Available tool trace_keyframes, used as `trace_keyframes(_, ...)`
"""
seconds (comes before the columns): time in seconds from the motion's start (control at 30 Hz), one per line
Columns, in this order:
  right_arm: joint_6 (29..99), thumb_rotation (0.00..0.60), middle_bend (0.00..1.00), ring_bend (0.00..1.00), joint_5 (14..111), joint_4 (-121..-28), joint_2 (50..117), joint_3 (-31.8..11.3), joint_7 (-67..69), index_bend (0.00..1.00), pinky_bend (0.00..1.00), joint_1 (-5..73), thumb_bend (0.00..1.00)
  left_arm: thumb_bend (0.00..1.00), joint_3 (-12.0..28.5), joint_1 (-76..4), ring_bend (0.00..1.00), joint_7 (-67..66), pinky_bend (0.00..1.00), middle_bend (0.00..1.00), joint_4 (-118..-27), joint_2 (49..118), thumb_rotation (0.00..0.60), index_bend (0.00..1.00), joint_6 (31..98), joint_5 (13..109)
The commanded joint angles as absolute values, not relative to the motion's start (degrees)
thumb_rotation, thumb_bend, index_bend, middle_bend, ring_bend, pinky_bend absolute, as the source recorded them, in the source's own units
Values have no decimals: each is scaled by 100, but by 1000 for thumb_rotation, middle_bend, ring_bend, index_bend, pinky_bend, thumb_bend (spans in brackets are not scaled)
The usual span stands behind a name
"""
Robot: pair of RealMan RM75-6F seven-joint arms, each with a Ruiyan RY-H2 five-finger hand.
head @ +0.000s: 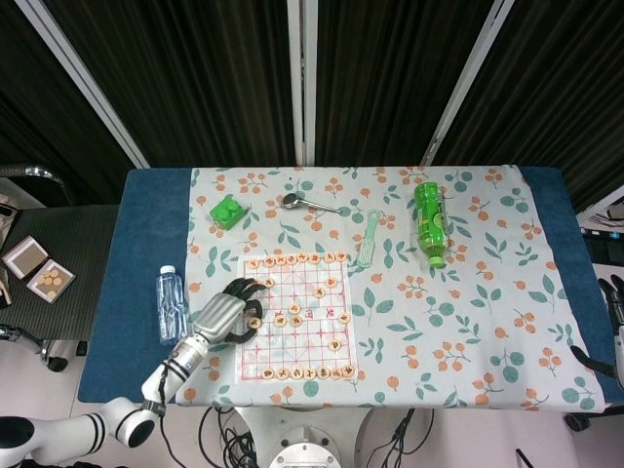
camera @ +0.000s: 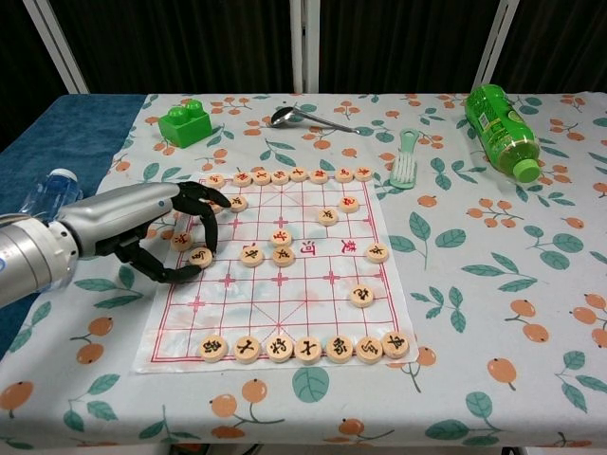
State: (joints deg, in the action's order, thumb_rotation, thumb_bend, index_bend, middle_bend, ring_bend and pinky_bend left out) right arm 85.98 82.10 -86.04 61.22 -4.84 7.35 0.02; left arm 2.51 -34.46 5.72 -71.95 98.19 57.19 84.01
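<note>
The left hand [camera: 142,230], silver-backed with black fingers, is curling over the left edge of the red-lined paper chess board [camera: 294,303], its fingertips and thumb closing around a round wooden chess piece [camera: 200,257] lying on the board; whether the piece is actually pinched is unclear. A clear plastic water bottle [head: 171,303] is lying just left of the arm. The right hand [head: 614,302] is barely showing at the table's far right edge, its state unreadable.

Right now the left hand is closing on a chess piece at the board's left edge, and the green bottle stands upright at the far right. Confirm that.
Not quite: the green bottle lies on its side, as the chest view shows. The left hand is indeed at a chess piece by the board's left edge.
</note>
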Motion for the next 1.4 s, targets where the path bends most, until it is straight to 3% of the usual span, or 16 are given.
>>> trace_keyframes(0.03,8599,600,0,0,8213,-8608,6123,-484,732,0,0,1,30,331,267,-3452,0,585,0,110,-7230,9794,600,475,5760,8420)
trace_keyframes(0.53,8609,600,0,0,8193,-8599,6121,-504,746,0,0,-12,42,332,475,-3830,0,879,0,117,-7089,9845,600,478,5605,8530)
trace_keyframes(0.8,8633,600,0,0,8173,-8566,6119,-522,791,0,0,-31,42,336,569,-4158,0,1360,0,118,-6512,10142,600,486,5297,8527)
trace_keyframes(1.4,8647,600,0,0,8148,-8514,6121,-538,865,0,0,-64,42,335,514,-4406,0,1996,2,118,-5419,10611,600,481,5344,8628)
